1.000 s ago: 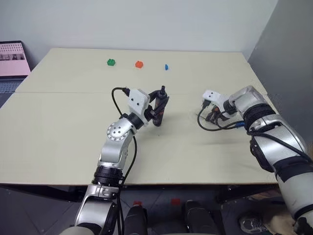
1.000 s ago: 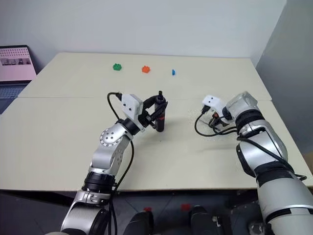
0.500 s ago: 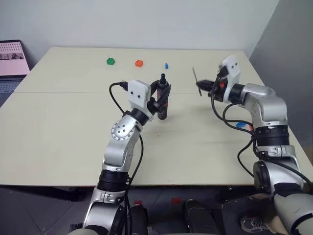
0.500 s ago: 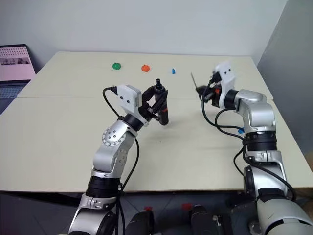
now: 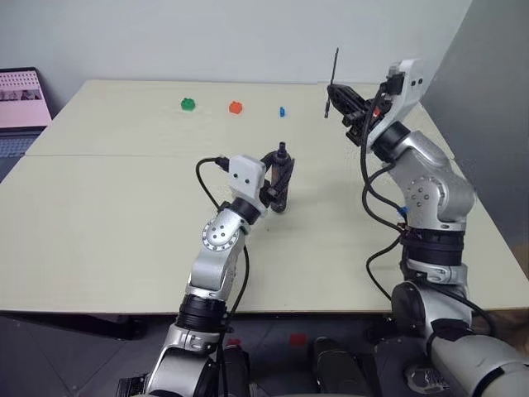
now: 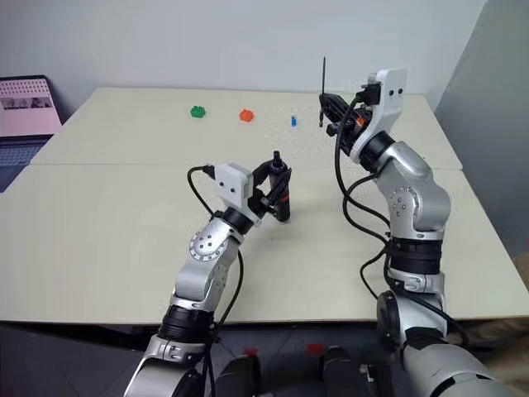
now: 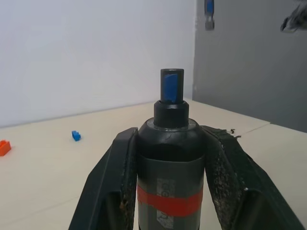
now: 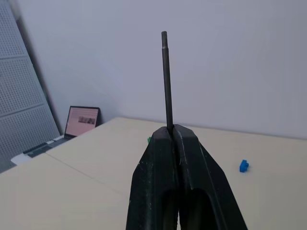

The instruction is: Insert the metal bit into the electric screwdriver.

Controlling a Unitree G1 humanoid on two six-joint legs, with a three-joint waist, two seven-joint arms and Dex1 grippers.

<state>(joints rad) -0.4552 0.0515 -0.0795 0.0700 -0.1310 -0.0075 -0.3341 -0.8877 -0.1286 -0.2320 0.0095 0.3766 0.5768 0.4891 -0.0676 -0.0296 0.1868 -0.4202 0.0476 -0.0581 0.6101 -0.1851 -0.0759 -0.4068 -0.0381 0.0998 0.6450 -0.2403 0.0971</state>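
Since a second ago, risen from near the table (image 5: 99, 223) to well above its far right part: right gripper (image 5: 345, 102), clamped on the metal bit (image 5: 332, 79), held upright. Shifted slightly: left gripper (image 5: 279, 180), clenched around the electric screwdriver (image 5: 281, 186), blue tip up, over mid-table. Broad bare tabletop between and around both. Three small bricks (image 5: 235, 107) near the far edge. No readable writing on the screwdriver's red band. Laptop (image 5: 23, 99) cut off at the left.

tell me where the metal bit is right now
The metal bit stands upright, pinched in the right gripper, raised above the table's far right, apart from the electric screwdriver in the left gripper.
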